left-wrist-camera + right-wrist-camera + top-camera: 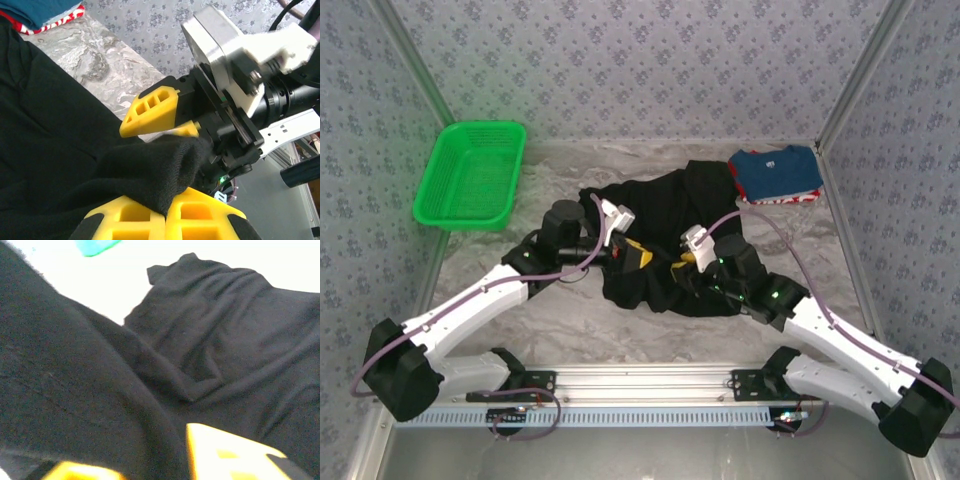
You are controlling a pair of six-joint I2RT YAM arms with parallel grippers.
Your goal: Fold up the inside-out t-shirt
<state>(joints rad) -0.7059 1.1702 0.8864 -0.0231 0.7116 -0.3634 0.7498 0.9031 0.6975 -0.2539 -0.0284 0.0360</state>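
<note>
Marbled grey counter [520, 300] between patterned walls, carrying the inside-out t-shirt [660, 200] in a crumpled heap at centre, just near of a folded blue shirt [775, 172] at far right. Looks soft, light and limp, likely to sag and bunch; best taken at a hem or shoulder seam, two points spread apart. Left tool [165, 212] clenched on a bunched fold, arm stretched high from near left. Right tool [170, 120] close against the same fold, arm bent in from near right; gripping or not, cannot tell.

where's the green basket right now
In the top external view, the green basket sits in the far left corner of the table, left of the black t-shirt and not touching it.
</note>
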